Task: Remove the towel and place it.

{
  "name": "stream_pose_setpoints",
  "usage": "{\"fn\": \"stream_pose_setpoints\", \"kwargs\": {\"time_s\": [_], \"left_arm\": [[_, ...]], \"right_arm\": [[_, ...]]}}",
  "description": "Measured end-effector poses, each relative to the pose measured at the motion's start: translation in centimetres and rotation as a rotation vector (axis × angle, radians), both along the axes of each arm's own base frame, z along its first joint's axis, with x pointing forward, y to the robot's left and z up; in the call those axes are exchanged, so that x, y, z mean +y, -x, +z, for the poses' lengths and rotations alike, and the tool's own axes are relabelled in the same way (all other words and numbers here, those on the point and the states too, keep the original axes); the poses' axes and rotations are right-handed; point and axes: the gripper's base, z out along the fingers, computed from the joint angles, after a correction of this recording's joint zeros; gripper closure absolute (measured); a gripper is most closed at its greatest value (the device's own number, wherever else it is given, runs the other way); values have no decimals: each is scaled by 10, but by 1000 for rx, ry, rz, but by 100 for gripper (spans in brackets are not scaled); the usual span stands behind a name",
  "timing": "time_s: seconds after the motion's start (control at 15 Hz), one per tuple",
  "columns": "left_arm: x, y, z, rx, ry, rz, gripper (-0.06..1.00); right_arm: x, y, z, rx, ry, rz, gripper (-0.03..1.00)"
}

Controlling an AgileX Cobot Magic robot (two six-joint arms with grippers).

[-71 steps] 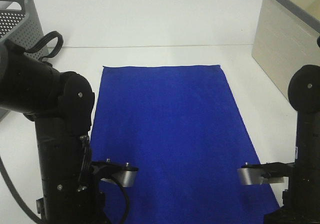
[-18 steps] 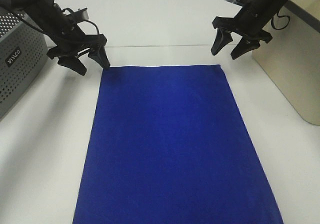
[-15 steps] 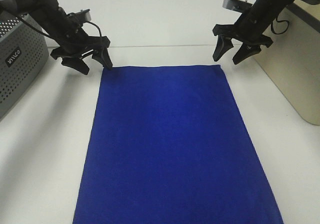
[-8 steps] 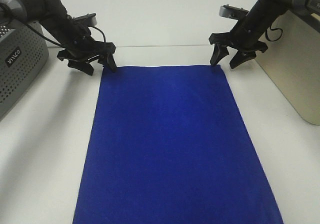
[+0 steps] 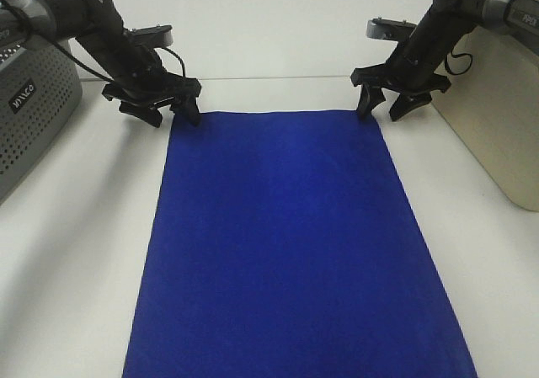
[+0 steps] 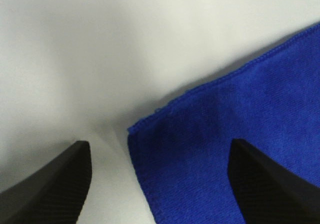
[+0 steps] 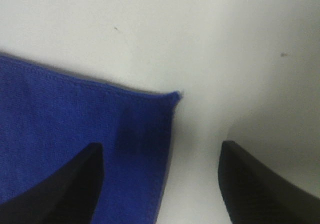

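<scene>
Left wrist view: looks down on the left gripper (image 6: 159, 149) spread wide and gripping nothing, one dark finger (image 6: 50, 184) over bare table, the other over blue cloth. Straddles the far left corner of the towel (image 6: 240, 134), with the hemmed corner right in the gap. Cannot tell from here whether the tips touch the surface.

Right wrist view: mirrors that. Finds the right gripper (image 7: 160, 149) equally wide and empty, bracketing the far right corner (stitched hem plain to see, no label in sight at either corner).

Exterior high view: places the left gripper (image 5: 175, 115) and the right gripper (image 5: 379, 113) low at the towel's far edge, one per corner, arms reaching in from either side. Shows the towel (image 5: 295, 243) spread flat and smooth along the white table (image 5: 76, 226), near end running off the bottom of the picture. Farther out, takes in a grey perforated basket (image 5: 42, 134) on the left and a beige bin (image 5: 497, 117) on the right, both apart from the cloth.

Progress, by judgement: approach and lining-up done, nothing more. No pinch yet, no lift, no wrinkle in the fabric. Leaves closing on both corners, raising the cloth off the table, carrying it and setting it down (destination not shown). Calls for an even close on both sides, or risks dragging one corner askew.
</scene>
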Motion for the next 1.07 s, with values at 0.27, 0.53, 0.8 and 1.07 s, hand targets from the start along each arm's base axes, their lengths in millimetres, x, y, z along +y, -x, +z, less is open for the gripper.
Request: {"fn": "stream_pose_setpoints", "kwargs": {"time_s": [0.27,0.53,0.8,1.07], "left_arm": [[-7,1,0,-9,-16,-18,23],[-12,1,-3,-14,-17,-25,23],[-28,4,-5,-29,-16,-50,23],[-48,7,-5,-57,-8,-76,23]], "right_arm": [[-1,0,-5,19,14,-15,31],[-1,2,-4,44,13,-17,31],[4,3,-6,56,15,-20,34],[42,9,-6,50,9,48,34]]}}
